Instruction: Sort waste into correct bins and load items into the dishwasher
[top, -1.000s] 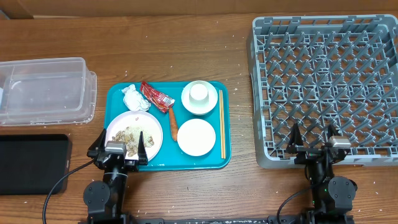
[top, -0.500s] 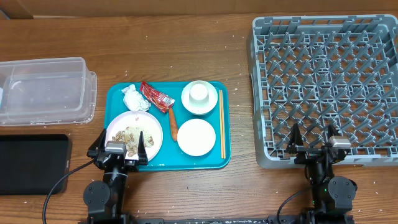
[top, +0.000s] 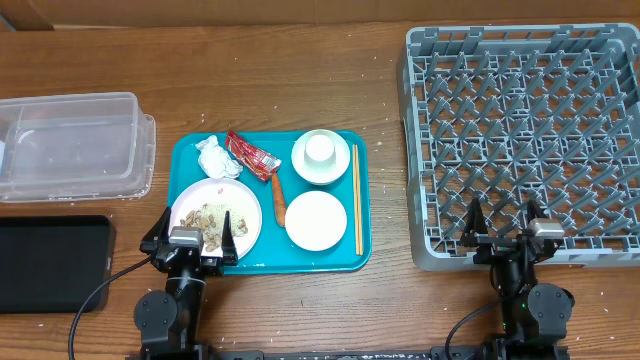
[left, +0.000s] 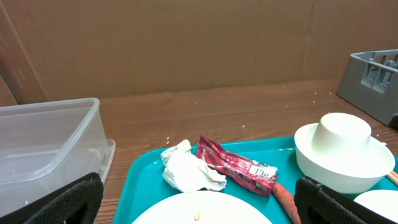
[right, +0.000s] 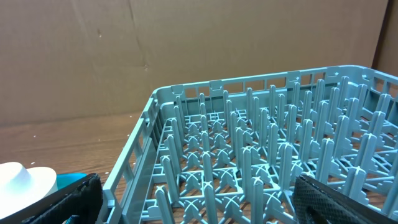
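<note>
A teal tray (top: 190, 150) holds a white plate (top: 245, 222) with food scraps (top: 213, 216), crumpled tissue (top: 214, 158), a red wrapper (top: 250, 155), an orange stick (top: 279, 201), a bowl (top: 316, 220), a cup (top: 319, 148) in a second bowl (top: 338, 168), and chopsticks (top: 356, 198). The tissue (left: 186, 168), wrapper (left: 236, 165) and cup (left: 342, 130) show in the left wrist view. My left gripper (top: 190, 240) is open over the plate's near edge, empty. My right gripper (top: 508, 232) is open at the grey dish rack's (top: 520, 120) front edge, empty.
A clear plastic tub (top: 70, 145) stands at the far left, also in the left wrist view (left: 43, 146). A flat black tray (top: 50, 262) lies in front of it. The rack's pegs (right: 261, 155) fill the right wrist view. A cardboard wall runs along the back.
</note>
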